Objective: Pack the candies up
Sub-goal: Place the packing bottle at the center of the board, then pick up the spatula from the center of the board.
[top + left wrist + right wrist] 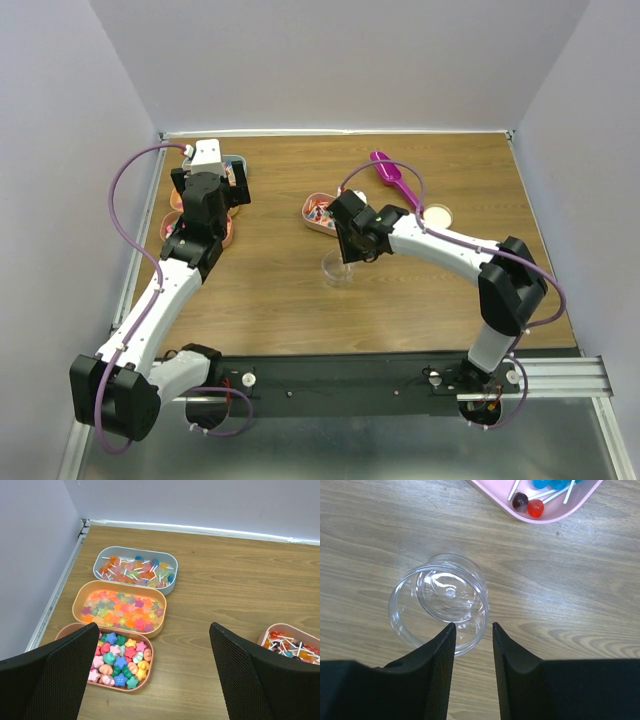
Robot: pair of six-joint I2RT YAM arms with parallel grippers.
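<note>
Table smooth wood-grain, low sheen; jar clear glossy plastic, catching glints; candies shiny, hard-looking; orange tray smooth matt plastic; magenta scoop glossy plastic; right gripper pads black, finely cross-hatched, matt; walls flat matt.

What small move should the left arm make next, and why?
Probably keep the left gripper still, facing the star-shaped candies in the nearest tray. Its jaws stand wide open and empty above that tray, while the clear jar by the right gripper holds nothing, so the right arm seems due to act first.
</note>
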